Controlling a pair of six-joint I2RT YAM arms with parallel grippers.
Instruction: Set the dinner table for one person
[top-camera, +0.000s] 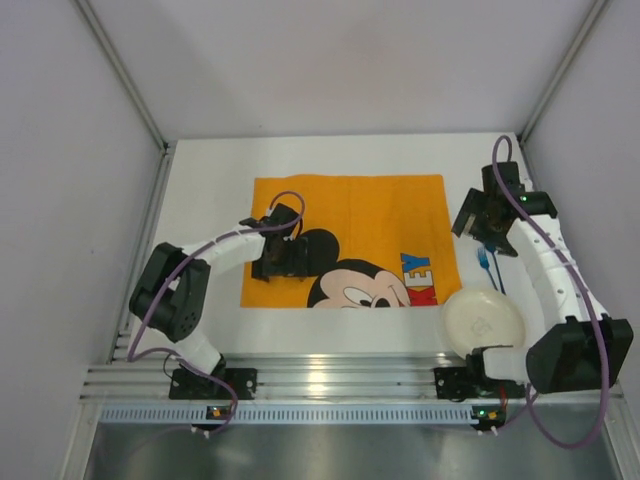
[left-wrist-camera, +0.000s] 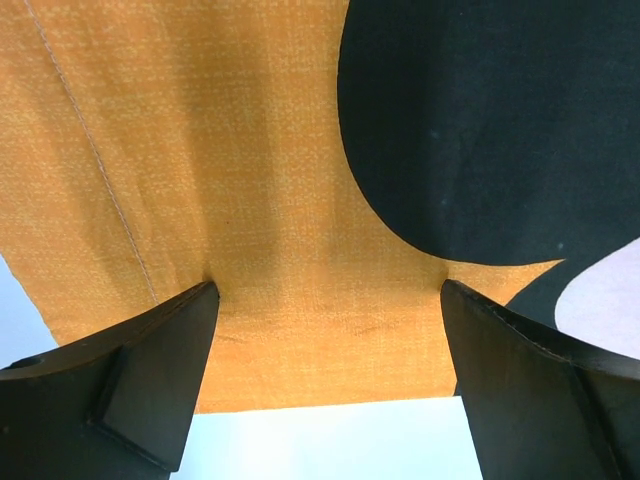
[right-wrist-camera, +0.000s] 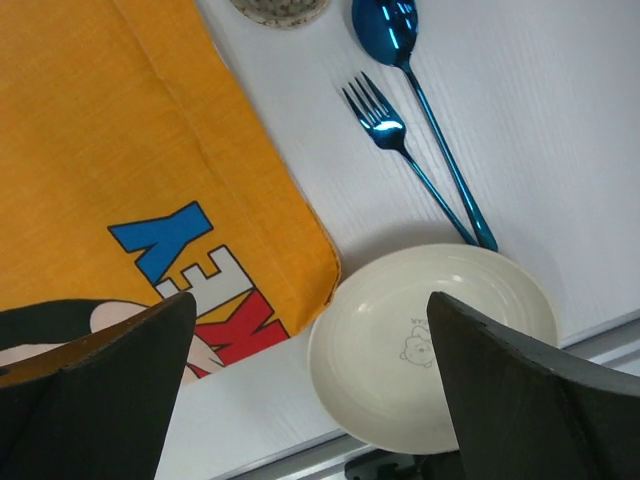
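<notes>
The white dinner table (top-camera: 205, 200) carries an orange Mickey Mouse cloth (top-camera: 350, 215) at its middle. My left gripper (top-camera: 283, 256) is open and empty, low over the cloth's near left part; in the left wrist view (left-wrist-camera: 328, 290) its fingertips are at the orange cloth (left-wrist-camera: 200, 150) close to its near edge. My right gripper (top-camera: 482, 222) is open and empty, raised right of the cloth. Its wrist view (right-wrist-camera: 310, 297) looks down on a cream plate (right-wrist-camera: 430, 340), a blue fork (right-wrist-camera: 385, 125) and a blue spoon (right-wrist-camera: 397, 35) lying side by side on the table (right-wrist-camera: 560, 120).
The plate (top-camera: 483, 322) sits at the near right by the right arm's base, with the fork (top-camera: 484, 258) just beyond it. The rim of a speckled round object (right-wrist-camera: 278, 8) shows at the top of the right wrist view. Grey walls enclose the table on three sides.
</notes>
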